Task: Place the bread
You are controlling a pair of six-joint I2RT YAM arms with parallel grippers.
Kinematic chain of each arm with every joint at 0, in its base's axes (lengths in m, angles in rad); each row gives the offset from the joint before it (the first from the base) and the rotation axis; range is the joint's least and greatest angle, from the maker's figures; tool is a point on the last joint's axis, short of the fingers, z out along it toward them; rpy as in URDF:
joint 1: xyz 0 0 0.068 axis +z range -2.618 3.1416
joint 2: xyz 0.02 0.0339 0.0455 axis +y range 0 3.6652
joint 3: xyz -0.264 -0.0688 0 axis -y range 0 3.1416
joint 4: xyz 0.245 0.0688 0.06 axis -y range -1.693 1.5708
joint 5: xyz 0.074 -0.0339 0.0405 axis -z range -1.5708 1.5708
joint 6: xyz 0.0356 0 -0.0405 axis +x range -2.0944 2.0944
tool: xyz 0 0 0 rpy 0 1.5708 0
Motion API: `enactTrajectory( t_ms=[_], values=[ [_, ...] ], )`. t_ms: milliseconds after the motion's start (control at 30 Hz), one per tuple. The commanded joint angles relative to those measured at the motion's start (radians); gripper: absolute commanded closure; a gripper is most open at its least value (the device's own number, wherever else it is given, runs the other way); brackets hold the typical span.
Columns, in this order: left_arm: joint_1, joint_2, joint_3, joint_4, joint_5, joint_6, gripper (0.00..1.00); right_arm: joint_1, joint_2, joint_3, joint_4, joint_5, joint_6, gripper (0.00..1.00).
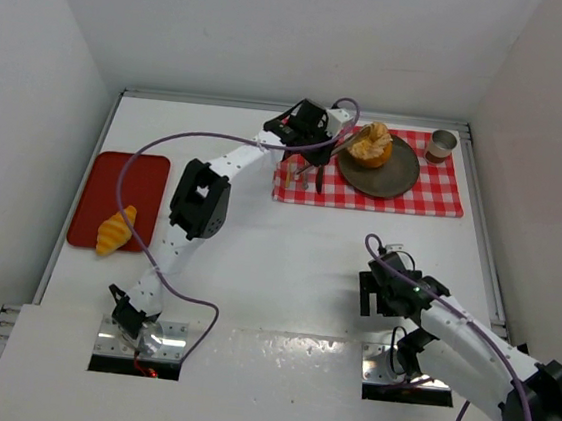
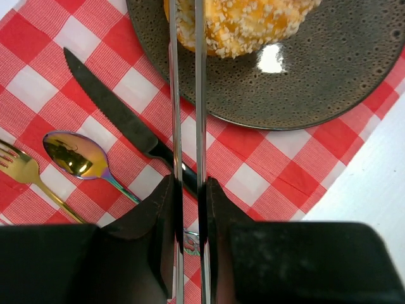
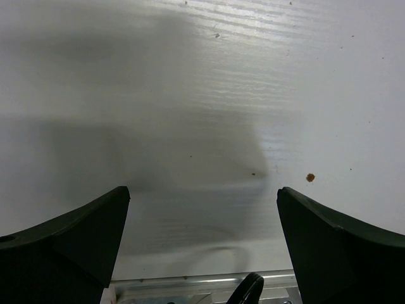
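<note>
The round sesame-topped bun (image 1: pixel 371 146) sits on a dark plate (image 1: pixel 402 175) on the checked cloth. It also shows in the left wrist view (image 2: pixel 240 22) at the top edge. The croissant (image 1: pixel 115 230) lies on a red tray (image 1: pixel 128 179) at the left. My left gripper (image 1: pixel 311 163) is shut on thin metal tongs (image 2: pixel 186 95). The tong arms run from the jaws (image 2: pixel 188 190) out over the plate rim (image 2: pixel 329 76) to the bun. Their tips are out of frame. My right gripper (image 1: pixel 385 294) is open and empty over bare table (image 3: pixel 202 202).
A red-and-white checked cloth (image 1: pixel 433 194) lies at the back right. On it lie a black knife (image 2: pixel 107 107), an iridescent spoon (image 2: pixel 69 155) and a gold fork (image 2: pixel 19 164) left of the plate. A small cup (image 1: pixel 442 145) stands at its far right corner.
</note>
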Motion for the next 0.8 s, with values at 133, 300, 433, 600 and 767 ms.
enactTrajectory(
  t_ms=[133, 300, 433, 600, 767],
  values=[
    [0.012, -0.057, 0.0, 0.063, 0.058, -0.037, 0.52, -0.003, 0.056, 0.03, 0.017, -0.023, -0.008, 0.01],
    [0.022, -0.106, 0.0, 0.063, 0.069, -0.037, 0.43, -0.003, 0.053, 0.021, 0.019, -0.042, 0.003, 0.01],
    [0.022, -0.116, 0.009, 0.063, 0.069, -0.037, 0.4, 0.0, 0.038, 0.019, 0.019, -0.046, 0.004, 0.01],
    [0.042, -0.155, 0.041, 0.053, 0.091, -0.069, 0.4, -0.001, 0.014, 0.019, -0.001, -0.057, 0.009, 0.01],
    [0.133, -0.286, 0.02, 0.003, 0.149, -0.092, 0.44, 0.0, -0.011, 0.016, 0.003, -0.059, 0.009, 0.01]
  ],
)
